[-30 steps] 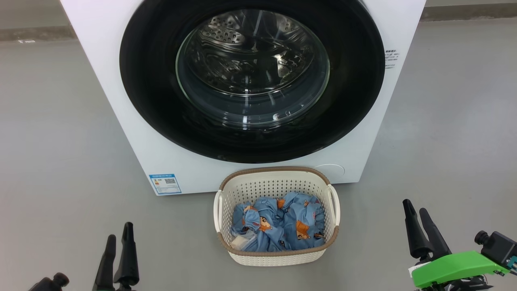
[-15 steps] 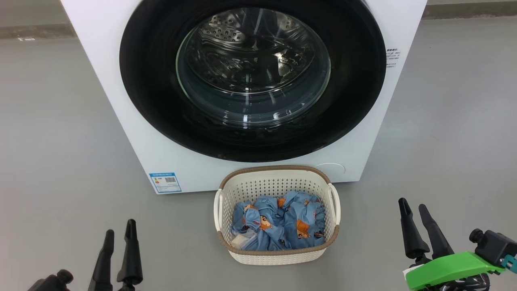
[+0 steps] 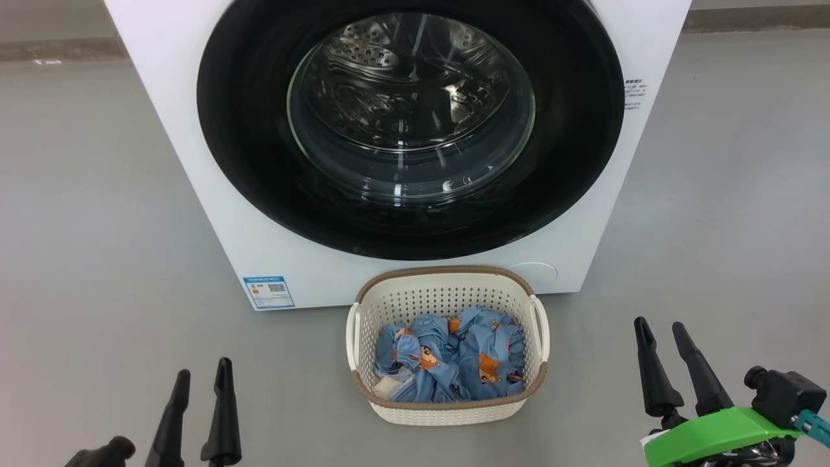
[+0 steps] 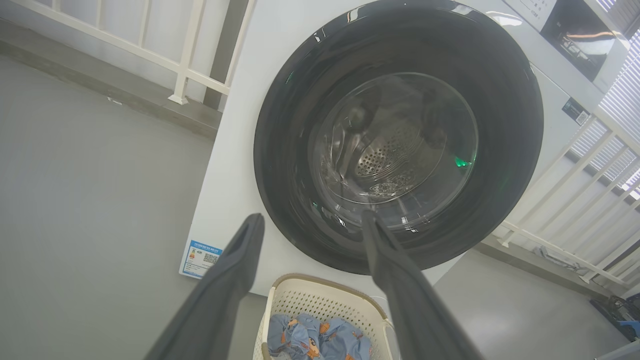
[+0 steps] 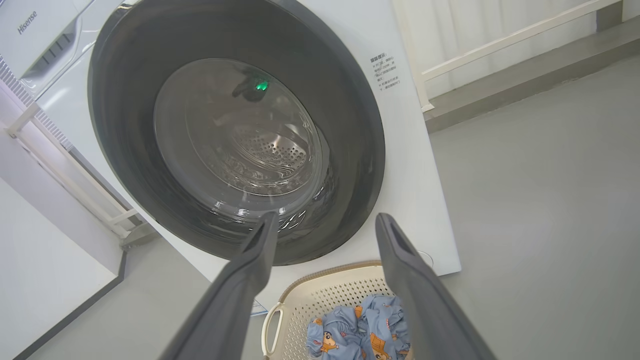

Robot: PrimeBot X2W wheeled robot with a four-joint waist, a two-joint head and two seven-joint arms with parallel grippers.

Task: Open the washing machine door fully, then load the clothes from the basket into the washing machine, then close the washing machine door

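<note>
1. Black glossy door (image 3: 246,130) sits closed on the white washer (image 3: 311,275), far centre.
2. Cream basket (image 3: 447,295) stands on the grey floor (image 3: 97,227), just in front of the washer, holding blue clothes (image 3: 454,357).
3. Left hand (image 3: 204,367): near left, fingers spread, empty.
4. Right hand (image 3: 659,323): near right, fingers spread, empty.

floor (image 3: 91,194): smooth grey | kerb (image 4: 125,97): darker grey raised strip along the floor's far edge | railing (image 4: 187,50): white bars standing on the kerb | blinds (image 4: 620,90): pale slats behind more white bars | wall (image 5: 45,260): white, dark skirting (image 5: 75,313) at its foot | dark-and-blue object (image 4: 622,315): on the floor, too small to tell
</note>
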